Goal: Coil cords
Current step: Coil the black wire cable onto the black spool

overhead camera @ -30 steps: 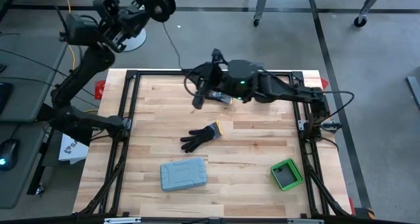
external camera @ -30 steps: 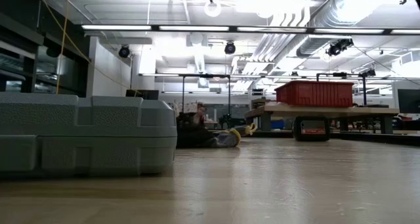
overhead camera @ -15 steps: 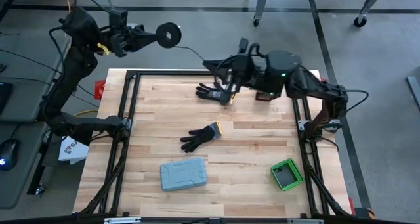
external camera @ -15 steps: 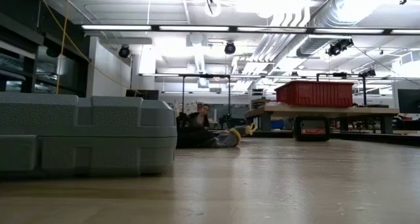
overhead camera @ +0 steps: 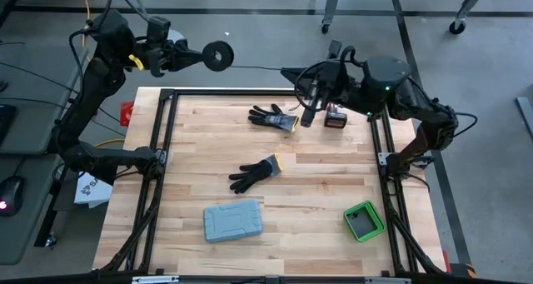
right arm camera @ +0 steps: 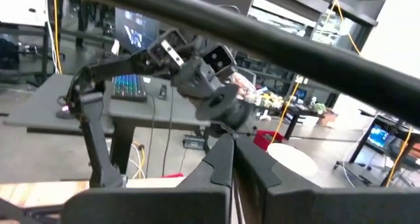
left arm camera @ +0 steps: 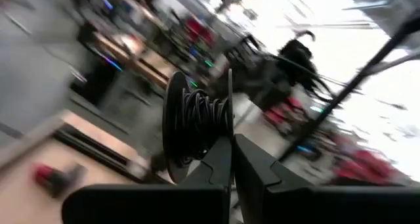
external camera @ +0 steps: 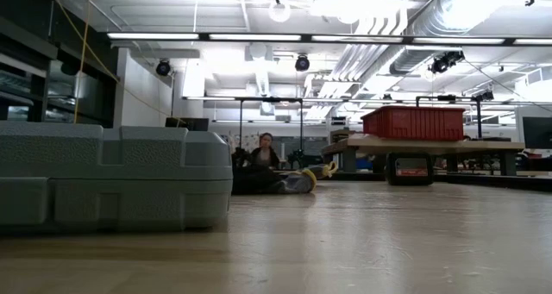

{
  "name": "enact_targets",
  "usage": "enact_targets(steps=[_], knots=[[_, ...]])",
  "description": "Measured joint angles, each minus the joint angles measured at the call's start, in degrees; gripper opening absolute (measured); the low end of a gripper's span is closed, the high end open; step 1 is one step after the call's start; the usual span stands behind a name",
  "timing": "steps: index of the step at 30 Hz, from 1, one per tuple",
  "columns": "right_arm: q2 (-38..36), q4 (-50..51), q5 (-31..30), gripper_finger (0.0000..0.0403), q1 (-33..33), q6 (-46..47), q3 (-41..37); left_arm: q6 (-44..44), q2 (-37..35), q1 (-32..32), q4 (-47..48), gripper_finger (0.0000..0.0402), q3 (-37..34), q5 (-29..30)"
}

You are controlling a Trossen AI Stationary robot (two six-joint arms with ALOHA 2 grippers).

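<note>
The cord is a thin dark wire wound on a small black spool [overhead camera: 218,56] that hangs beyond the table's far left corner, with my left gripper [overhead camera: 193,57] shut on it. From the spool, one strand [overhead camera: 258,67] runs straight across to my right gripper [overhead camera: 291,72], which is shut and held high over the far edge, pointing at the left arm. The left wrist view shows the wound wire [left arm camera: 200,115] close up. In the right wrist view, the shut fingers [right arm camera: 226,159] point at the left arm's gripper [right arm camera: 220,99]. My left gripper pinches the spool's thin flange [left arm camera: 230,102] edge-on between its two fingers. The fingers come level from the table's left side. The spool is lifted clear, its axis tilted well up from level. My right gripper is shut on the strand's free end [overhead camera: 286,69], coming level from the right. The strand stretches taut and clear of the table.
Two black gloves lie on the table, one near the far edge [overhead camera: 273,116] and one at the middle [overhead camera: 254,173]. A grey case [overhead camera: 233,221] and a green box [overhead camera: 363,221] sit near the front. A small red and black device [overhead camera: 336,117] lies under the right arm.
My right gripper has risen and drawn back toward the table's right edge, uncovering the far glove. My left gripper has turned and swung the spool down toward the table's far left corner. The strand between the two grippers is now straight.
</note>
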State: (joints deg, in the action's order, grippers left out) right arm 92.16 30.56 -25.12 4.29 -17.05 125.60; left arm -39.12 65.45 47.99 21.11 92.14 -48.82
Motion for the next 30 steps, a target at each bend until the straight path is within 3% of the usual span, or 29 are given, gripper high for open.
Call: enact_targets(steps=[5, 13, 17, 25, 30], knots=[[-0.4, 0.3, -0.7, 0.0, -0.1, -2.1, 0.0, -9.4, 2.0, -1.7, 1.6, 0.0, 0.0, -11.3], [0.6, 0.7, 0.3, 0.0, -1.1, -2.5, 0.0, -16.0, 7.3, -12.6, -2.2, 0.0, 0.0, -14.6], [0.8, 0.5, 2.0, 0.0, -2.1, -1.0, 0.0, -22.2, 10.9, -18.4, -13.5, 0.0, 0.0, -15.7], [3.2, -1.7, 6.8, 0.0, -2.6, 1.9, 0.0, -41.0, 18.3, -25.5, -46.7, 0.0, 0.0, -15.2], [5.5, -2.9, 11.1, 0.0, -2.7, 5.3, 0.0, -44.6, 21.2, -27.3, -55.7, 0.0, 0.0, -13.1]])
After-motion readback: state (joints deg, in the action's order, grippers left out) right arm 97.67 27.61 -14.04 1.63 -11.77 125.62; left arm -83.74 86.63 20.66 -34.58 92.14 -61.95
